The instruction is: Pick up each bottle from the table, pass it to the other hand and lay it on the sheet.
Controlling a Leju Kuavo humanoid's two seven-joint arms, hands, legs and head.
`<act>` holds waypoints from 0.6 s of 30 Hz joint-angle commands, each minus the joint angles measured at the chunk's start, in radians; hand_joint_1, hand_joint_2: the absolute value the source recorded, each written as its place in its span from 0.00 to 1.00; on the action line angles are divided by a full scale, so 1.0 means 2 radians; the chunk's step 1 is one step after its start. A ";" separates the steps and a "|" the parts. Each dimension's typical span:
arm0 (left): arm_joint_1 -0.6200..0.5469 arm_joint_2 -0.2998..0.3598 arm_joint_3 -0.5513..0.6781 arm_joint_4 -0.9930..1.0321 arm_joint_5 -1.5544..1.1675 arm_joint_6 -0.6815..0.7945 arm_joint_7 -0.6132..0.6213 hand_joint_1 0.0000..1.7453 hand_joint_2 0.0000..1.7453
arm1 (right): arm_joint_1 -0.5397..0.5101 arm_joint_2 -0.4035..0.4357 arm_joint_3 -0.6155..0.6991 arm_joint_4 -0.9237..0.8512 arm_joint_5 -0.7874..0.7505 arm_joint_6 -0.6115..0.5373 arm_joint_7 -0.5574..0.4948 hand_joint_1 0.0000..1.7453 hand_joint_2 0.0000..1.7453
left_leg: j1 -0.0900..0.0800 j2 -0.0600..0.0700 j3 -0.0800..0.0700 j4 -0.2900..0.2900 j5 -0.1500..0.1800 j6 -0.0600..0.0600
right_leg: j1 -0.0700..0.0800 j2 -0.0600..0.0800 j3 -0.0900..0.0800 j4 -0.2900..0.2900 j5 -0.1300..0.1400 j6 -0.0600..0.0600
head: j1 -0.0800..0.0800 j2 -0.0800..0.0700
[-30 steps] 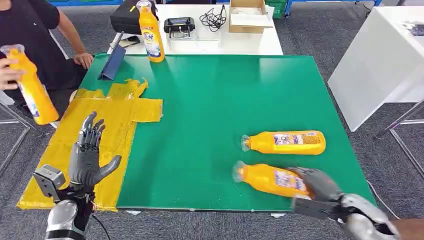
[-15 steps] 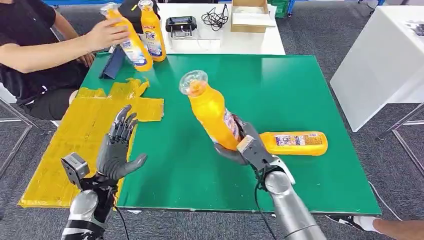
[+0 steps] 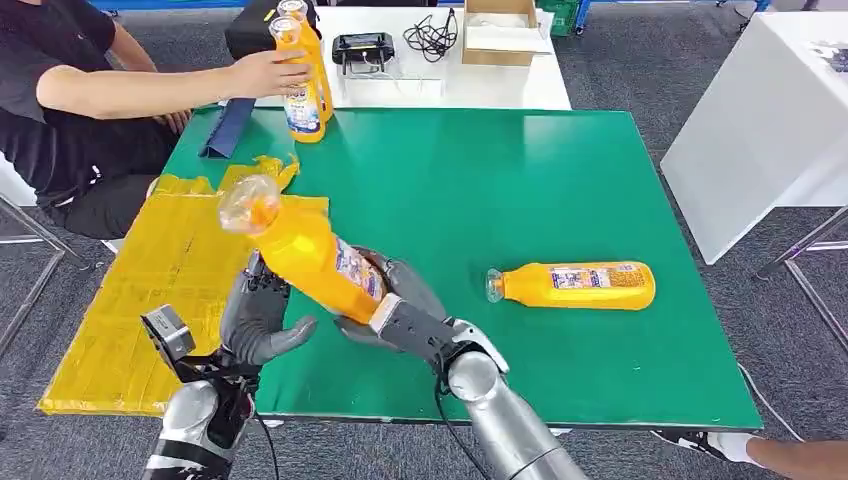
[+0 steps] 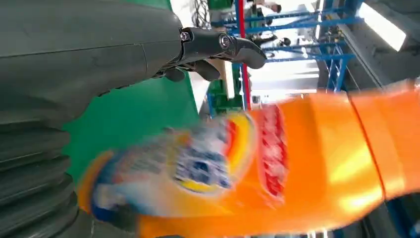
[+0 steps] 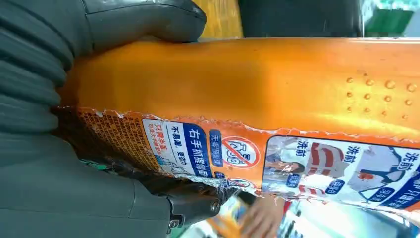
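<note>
My right hand (image 3: 395, 305) grips an orange bottle (image 3: 305, 252) by its lower body, tilted with the clear cap up and to the left, above the green table's near left part. In the right wrist view the bottle's label (image 5: 297, 163) lies against my right hand (image 5: 74, 99). My left hand (image 3: 258, 318) stands open just below the bottle's middle, fingers spread; whether it touches is unclear. In the left wrist view the bottle (image 4: 277, 163) passes blurred in front of the left hand's fingers (image 4: 218, 44). A second orange bottle (image 3: 575, 285) lies on the table at the right. The yellow sheet (image 3: 170, 270) covers the table's left side.
A seated person at the far left holds an upright orange bottle (image 3: 298, 80) at the table's back left corner, beside another one. A blue tablet stand (image 3: 227, 127) sits there. A white table (image 3: 450, 60) with a box and cables is behind; another white table (image 3: 760, 120) stands right.
My right hand has carried the bottle leftward to my left hand, which rose a little toward it. The person has set their bottle down at the back left corner.
</note>
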 commanded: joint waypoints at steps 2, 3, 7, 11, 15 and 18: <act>-0.012 0.004 -0.030 0.009 0.007 -0.005 0.000 0.00 1.00 | -0.042 0.010 0.078 0.119 0.004 -0.010 0.002 1.00 1.00 | 0.000 0.000 0.001 -0.001 0.000 0.001 | 0.000 0.000 0.001 -0.001 0.000 0.000 | 0.000 0.000; -0.013 0.003 -0.032 0.008 0.005 -0.002 -0.001 0.00 1.00 | -0.041 0.010 0.085 0.124 0.001 -0.016 0.002 1.00 1.00 | 0.000 0.000 0.001 -0.001 0.000 0.001 | 0.000 0.000 0.001 0.000 0.000 0.000 | 0.000 0.000; -0.015 0.004 -0.033 0.007 0.004 -0.001 0.000 0.00 1.00 | -0.042 0.010 0.088 0.126 -0.001 -0.019 0.001 1.00 1.00 | 0.000 -0.001 0.001 0.000 0.000 0.001 | 0.000 -0.001 0.001 0.000 0.000 0.000 | 0.000 0.000; -0.015 0.004 -0.033 0.007 0.004 -0.001 0.000 0.00 1.00 | -0.043 0.010 0.088 0.126 -0.001 -0.019 0.001 1.00 1.00 | 0.000 -0.001 0.001 0.000 0.000 0.001 | 0.000 -0.001 0.001 -0.001 0.000 0.000 | 0.000 0.000; -0.015 0.004 -0.033 0.007 0.004 -0.001 0.000 0.00 1.00 | -0.043 0.010 0.088 0.126 -0.001 -0.019 0.001 1.00 1.00 | 0.000 -0.001 0.001 -0.001 0.000 0.001 | 0.000 -0.001 0.001 -0.001 0.000 0.000 | 0.000 0.000; -0.015 0.004 -0.033 0.007 0.004 -0.001 0.000 0.00 1.00 | -0.043 0.010 0.088 0.126 -0.001 -0.019 0.001 1.00 1.00 | 0.000 -0.001 0.001 -0.001 0.000 0.001 | 0.000 -0.001 0.001 -0.001 0.000 0.000 | 0.000 0.000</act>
